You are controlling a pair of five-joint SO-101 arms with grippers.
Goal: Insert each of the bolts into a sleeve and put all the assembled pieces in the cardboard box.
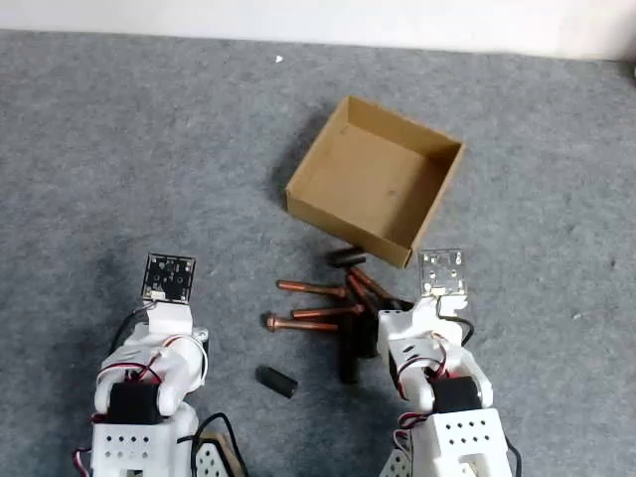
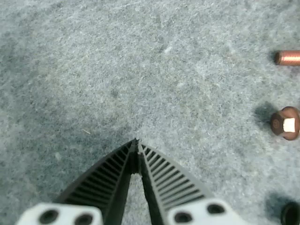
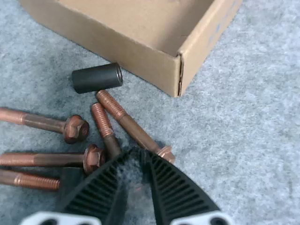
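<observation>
Hovering before any pickup, left gripper [image 2: 137, 143] pinched shut over bare carpet [image 2: 140, 70], right gripper [image 3: 138, 152] closed, empty, above 5 loose bolts [image 3: 125, 118] beside the box [image 3: 140, 61], needing to open to take 1.

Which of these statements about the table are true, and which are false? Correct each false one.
1. The cardboard box has nothing in it. True.
2. The left gripper is open. False: it is shut, over bare carpet.
3. A black sleeve lies on its side just outside the box wall. True.
4. Every bolt already sits in a sleeve. False: several copper bolts lie bare on the carpet.
</observation>
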